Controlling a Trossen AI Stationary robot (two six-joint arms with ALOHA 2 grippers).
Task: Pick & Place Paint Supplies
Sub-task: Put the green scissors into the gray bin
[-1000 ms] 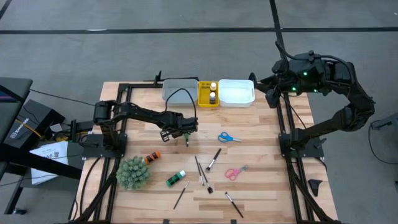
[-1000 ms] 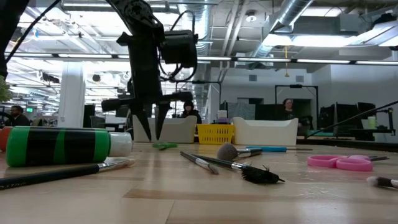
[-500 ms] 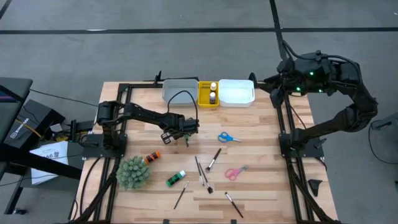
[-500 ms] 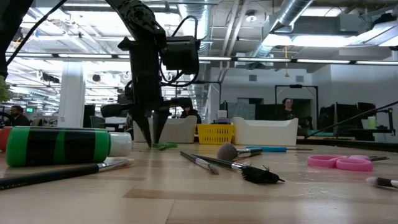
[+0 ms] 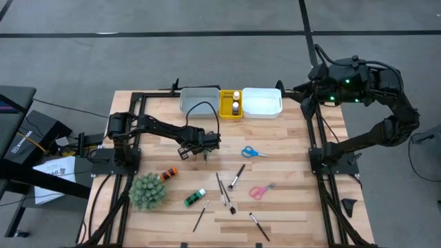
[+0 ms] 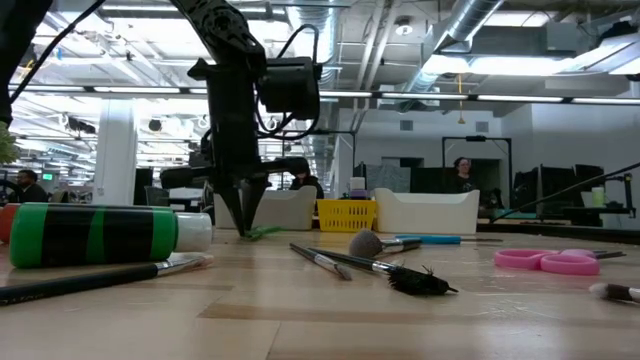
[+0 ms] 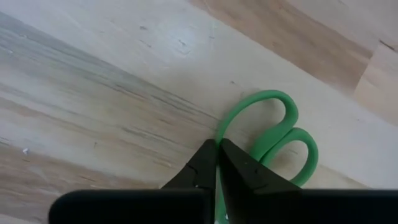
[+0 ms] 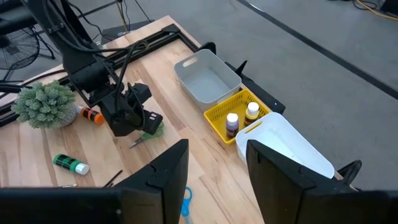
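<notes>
Left gripper (image 5: 205, 156) down at the wooden tabletop (image 5: 289, 172), in front of the slatted yellow plastic basket (image 5: 225, 109) and a little toward the left arm's base; the left wrist view shows its two dark fingers (image 7: 202, 167) pinched tight together on the small green-handled scissors (image 7: 273, 140), at the point where one handle loop meets the shank, scissors lying flat on the wood, not yet lifted. Right gripper (image 8: 214, 165) hangs high off the table's far right corner, beyond the white tray (image 5: 262, 102), fingers parted, nothing between them; this arm waits. Done so far, as it looks: two small bottles (image 5: 236, 102) stand in the yellow basket; the grey tray (image 5: 198, 98) on the basket's left and the white tray on its right appear empty. Left to sort: blue-handled scissors (image 5: 253, 152) in front of the white tray; pink-handled scissors (image 5: 260, 190) farther forward; an orange-capped bottle (image 5: 169, 173) and a green paint bottle (image 5: 194, 199), both well forward of the basket, the orange one just beside the spiky green plant ball (image 5: 147, 191); several thin dark-handled brushes (image 5: 224, 189) strewn between the green bottle and the pink scissors. Judgement: early in the task, with most supplies still loose on the table, and a lift and carry of the green scissors toward the trays seems due.
</notes>
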